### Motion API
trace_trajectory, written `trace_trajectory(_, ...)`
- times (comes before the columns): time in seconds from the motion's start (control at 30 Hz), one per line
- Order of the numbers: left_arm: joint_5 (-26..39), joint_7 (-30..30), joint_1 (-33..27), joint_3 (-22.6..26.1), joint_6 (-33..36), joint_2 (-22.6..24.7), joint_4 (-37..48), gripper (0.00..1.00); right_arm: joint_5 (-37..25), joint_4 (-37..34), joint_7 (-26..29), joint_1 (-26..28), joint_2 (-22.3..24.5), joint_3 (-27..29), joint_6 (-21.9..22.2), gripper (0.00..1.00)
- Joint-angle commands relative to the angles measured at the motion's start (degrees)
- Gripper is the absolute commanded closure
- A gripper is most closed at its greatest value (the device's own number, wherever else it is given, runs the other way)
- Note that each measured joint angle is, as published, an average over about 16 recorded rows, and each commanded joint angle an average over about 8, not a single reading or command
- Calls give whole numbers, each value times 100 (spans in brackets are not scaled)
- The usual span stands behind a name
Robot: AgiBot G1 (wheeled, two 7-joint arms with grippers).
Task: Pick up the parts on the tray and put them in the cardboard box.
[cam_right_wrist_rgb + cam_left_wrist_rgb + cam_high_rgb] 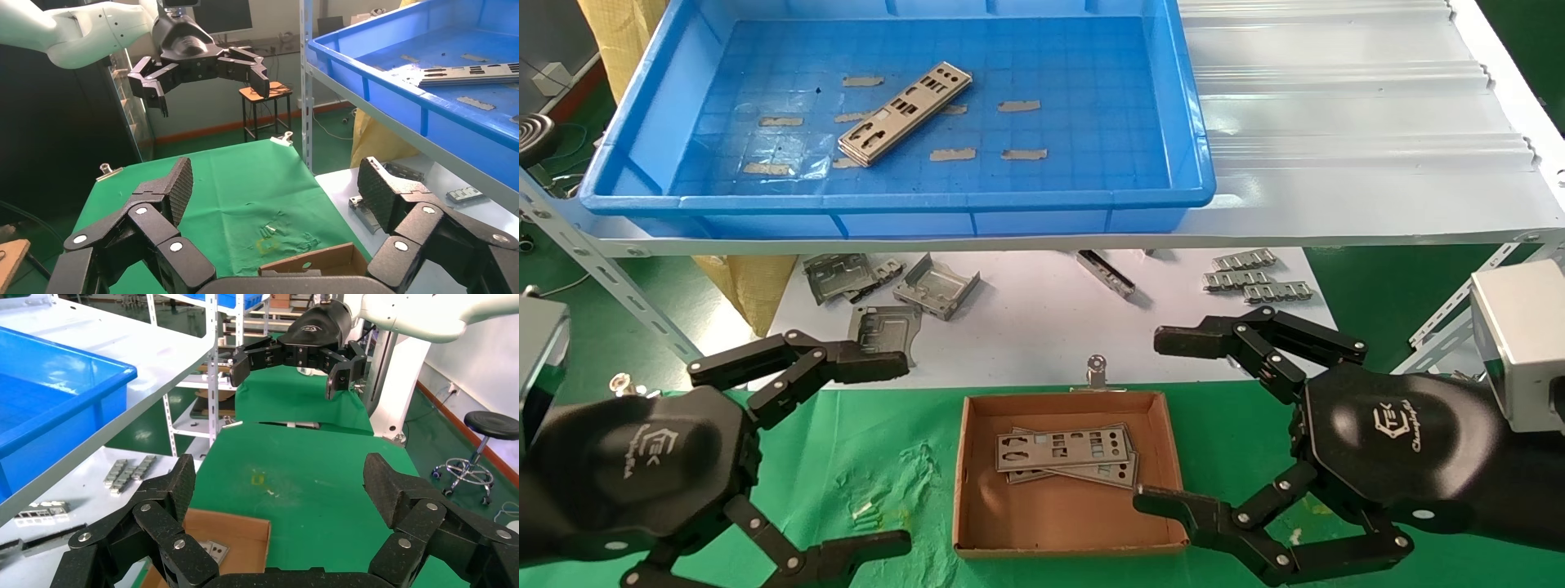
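Observation:
A small stack of silver-grey punched plates (903,113) lies slanted on the gridded floor of the blue tray (641,139), which stands on the white upper shelf. The plates also show in the right wrist view (465,73). The cardboard box (977,490) sits on the green cloth and holds a few plates (1065,454). My left gripper (878,453) is open and empty, left of the box. My right gripper (1156,420) is open and empty, at the box's right side. Both hang low, below the tray's shelf.
Folded grey brackets (936,286) and ribbed strips (1254,278) lie on white paper under the shelf. A binder clip (1097,371) sits at the box's far wall. The shelf's front edge (1042,242) and slotted struts (609,278) stand between the grippers and the tray.

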Motion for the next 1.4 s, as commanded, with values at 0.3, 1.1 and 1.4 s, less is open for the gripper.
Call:
trace_trajectory(0.3,0,1,-2,2,0,3,4,0,0,0,0,0,0,0,0,0)
trace_trajectory(1.1,0,1,-3,3,0,3,6,0,0,0,0,0,0,0,0,0)
trace_trajectory(1.4,0,1,-3,3,0,3,6,0,0,0,0,0,0,0,0,0)
